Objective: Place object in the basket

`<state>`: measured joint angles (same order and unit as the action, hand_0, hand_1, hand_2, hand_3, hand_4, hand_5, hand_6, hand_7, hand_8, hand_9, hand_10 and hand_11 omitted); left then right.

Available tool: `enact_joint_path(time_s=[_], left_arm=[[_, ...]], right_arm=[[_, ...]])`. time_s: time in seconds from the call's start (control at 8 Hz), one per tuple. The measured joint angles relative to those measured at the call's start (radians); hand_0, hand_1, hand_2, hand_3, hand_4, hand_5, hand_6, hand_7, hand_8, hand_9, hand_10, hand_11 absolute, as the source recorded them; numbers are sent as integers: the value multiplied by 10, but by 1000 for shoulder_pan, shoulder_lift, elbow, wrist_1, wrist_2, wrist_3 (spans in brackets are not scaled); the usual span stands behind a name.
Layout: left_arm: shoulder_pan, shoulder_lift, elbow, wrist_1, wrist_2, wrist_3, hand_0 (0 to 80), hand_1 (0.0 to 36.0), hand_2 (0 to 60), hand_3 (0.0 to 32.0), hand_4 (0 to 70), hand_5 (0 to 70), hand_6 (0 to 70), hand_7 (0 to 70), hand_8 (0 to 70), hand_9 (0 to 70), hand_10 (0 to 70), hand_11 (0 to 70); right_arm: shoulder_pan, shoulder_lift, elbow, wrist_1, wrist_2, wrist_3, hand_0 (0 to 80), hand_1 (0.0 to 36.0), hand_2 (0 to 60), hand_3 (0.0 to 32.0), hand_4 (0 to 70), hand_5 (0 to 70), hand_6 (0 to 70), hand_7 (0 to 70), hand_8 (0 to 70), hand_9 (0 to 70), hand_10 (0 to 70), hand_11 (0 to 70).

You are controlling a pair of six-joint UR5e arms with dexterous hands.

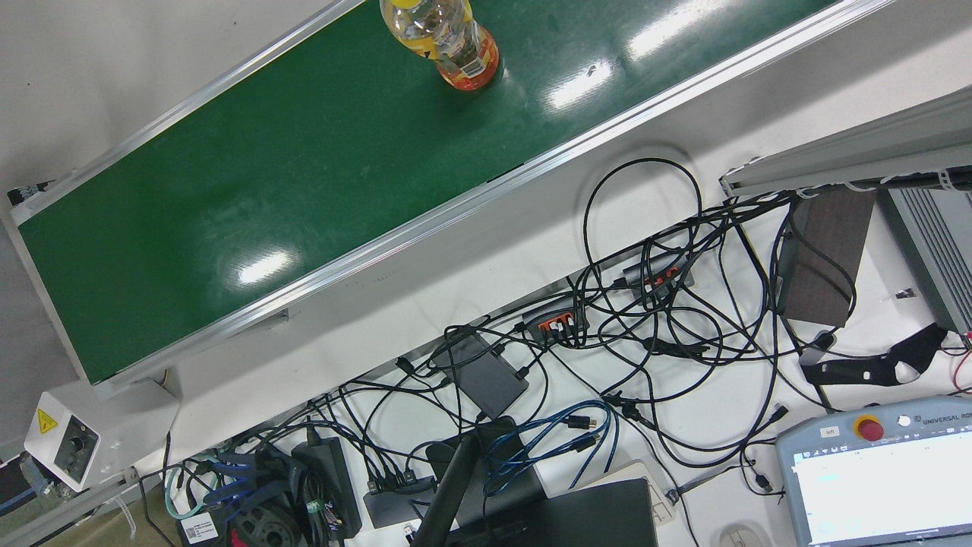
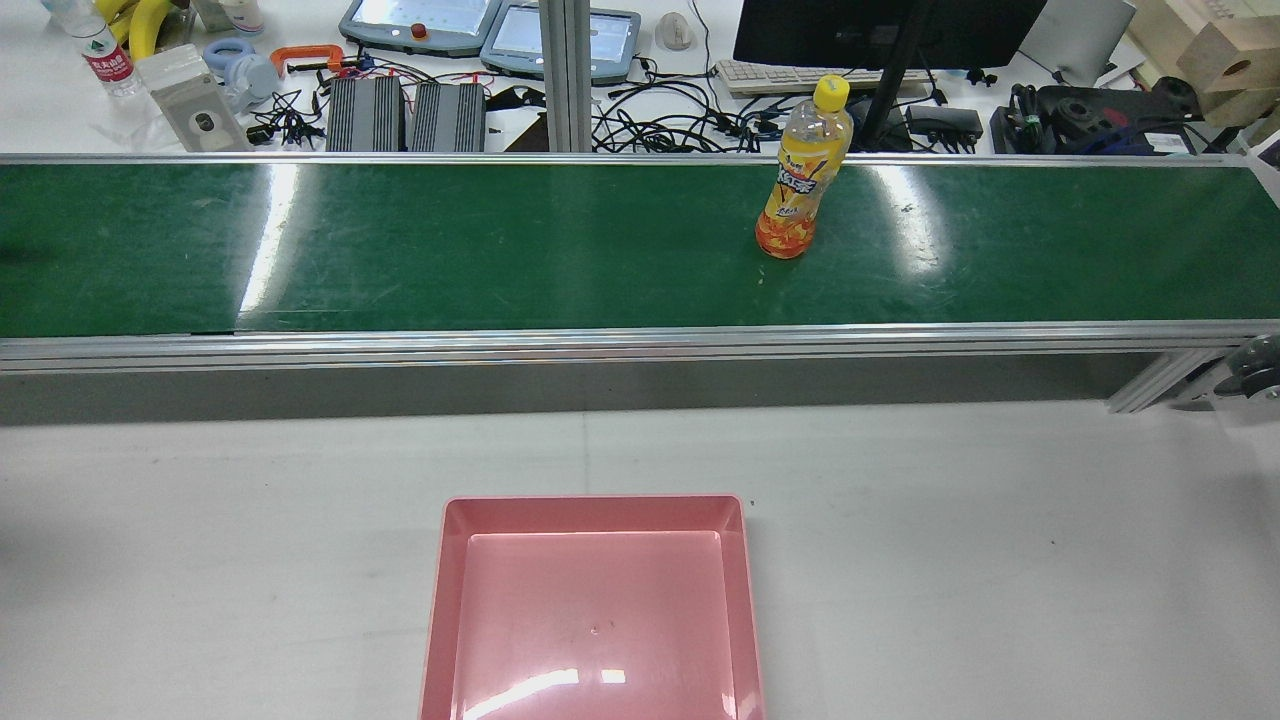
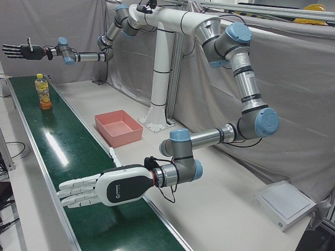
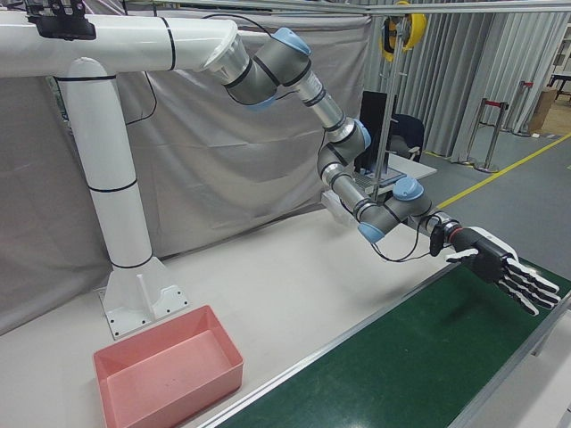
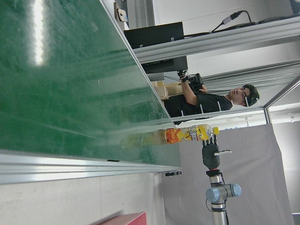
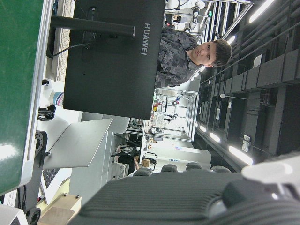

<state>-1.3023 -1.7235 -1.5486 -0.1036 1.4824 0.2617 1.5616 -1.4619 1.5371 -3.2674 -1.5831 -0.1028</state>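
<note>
**Operator:** Where is the bottle?

**Spotter:** Your bottle (image 2: 803,185) stands upright on the green conveyor belt (image 2: 400,250), yellow cap on top, towards the far edge of the belt in the rear view and to the right of its middle. Nothing touches it.

**Operator:** And the basket?

**Spotter:** The pink basket (image 2: 595,506) sits on the white desk (image 2: 1000,550) on the robot's side of the belt, well apart from the bottle. The belt's metal rail runs between them.

**Operator:** What is my right hand doing?

**Spotter:** Your right hand (image 3: 21,50) is held out flat with its fingers spread and nothing in it. In the left-front view it hangs beyond the bottle along the belt, higher than the cap and clear of it.

**Operator:** And my left hand?

**Spotter:** Your left hand (image 3: 99,189) is also stretched out with its fingers apart and straight, gripping nothing. It hovers low over the belt, well apart from the bottle on the other side of it. Its camera looks along the belt and sees the bottle with your right hand behind it.
</note>
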Motion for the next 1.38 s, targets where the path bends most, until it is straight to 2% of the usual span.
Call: enact_joint_path(time_s=[1.38], left_arm=[[-5, -5, -14, 40, 7, 2, 508, 161, 0, 0, 0, 24, 0, 0, 0, 0, 38, 78]], right_arm=[[0, 0, 0, 0, 0, 0, 0, 0, 0, 0, 0, 0, 0, 0, 0, 0, 0, 0]])
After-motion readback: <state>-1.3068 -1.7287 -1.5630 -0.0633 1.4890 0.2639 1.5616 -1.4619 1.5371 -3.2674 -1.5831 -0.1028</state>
